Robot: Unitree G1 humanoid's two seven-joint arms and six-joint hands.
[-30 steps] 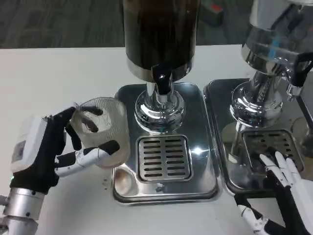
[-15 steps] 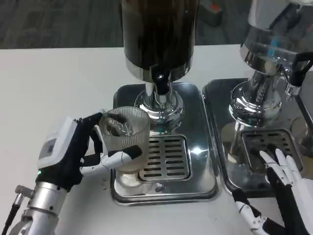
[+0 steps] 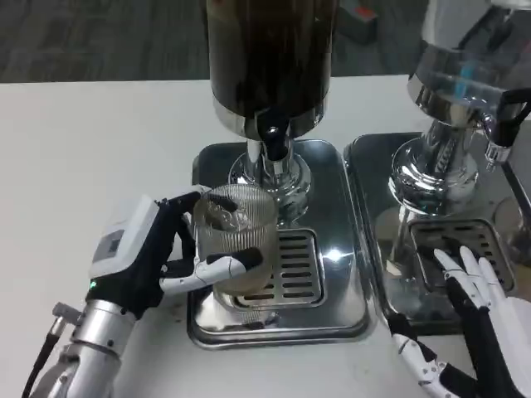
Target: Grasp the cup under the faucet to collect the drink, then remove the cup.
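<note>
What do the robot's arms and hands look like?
The left hand has a white back with a small green light, black palm and black-tipped white fingers, on a shiny silver forearm with a thin black cable. The right hand has white-and-black fingers.

The cup (image 3: 236, 240) sits over the tray (image 3: 332, 294), before the faucet (image 3: 273, 143), over the left part of the grate (image 3: 290, 267).
</note>
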